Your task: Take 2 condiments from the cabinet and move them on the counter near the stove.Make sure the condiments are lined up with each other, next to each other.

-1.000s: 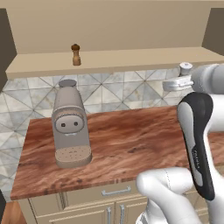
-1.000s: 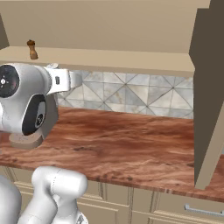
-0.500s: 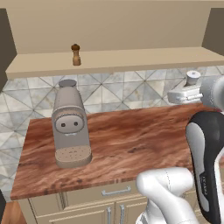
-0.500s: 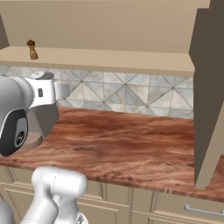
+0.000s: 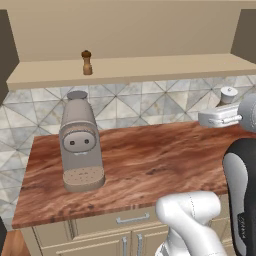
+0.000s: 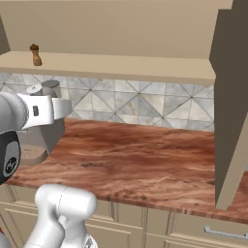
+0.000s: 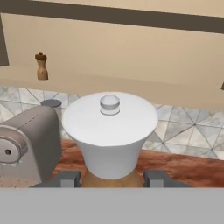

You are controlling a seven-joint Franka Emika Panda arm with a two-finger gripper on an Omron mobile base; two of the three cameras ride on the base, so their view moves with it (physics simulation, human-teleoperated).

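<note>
Condiments sit apart: in the left base view the brown wooden pepper mill with a round knob [image 5: 87, 62] stands on the tan cabinet's flat shelf board [image 5: 150, 67], while the pale shaker with a white cap [image 5: 228, 94] rides in the claw [image 5: 226, 106] at the right, above the long reddish-brown wood-grain worktop [image 5: 150, 155]. A tall grey-beige coffee machine [image 5: 80, 142] stands on the worktop's left part; the stretch between it and the claw looks free.

From the right base view, the shaker [image 6: 35, 89] shows just above the white hand, close to the coffee machine [image 6: 46, 121]. The cabinet's side panel [image 6: 232, 97] hangs at the right, and plenty of open worktop [image 6: 145, 160] lies between.

Seen from the hand, the claw [image 7: 113, 177] is clenched on the shaker [image 7: 110, 131], a fingertip [image 7: 65, 178] at either side of its base, with the mill [image 7: 41, 66] far back on the shelf.

Risks, as I judge them: the grip is low on a top-heavy shape, so a quick swing could tip it loose; setting it down too near the coffee machine could knock it, and it must leave room beside it for the mill.
</note>
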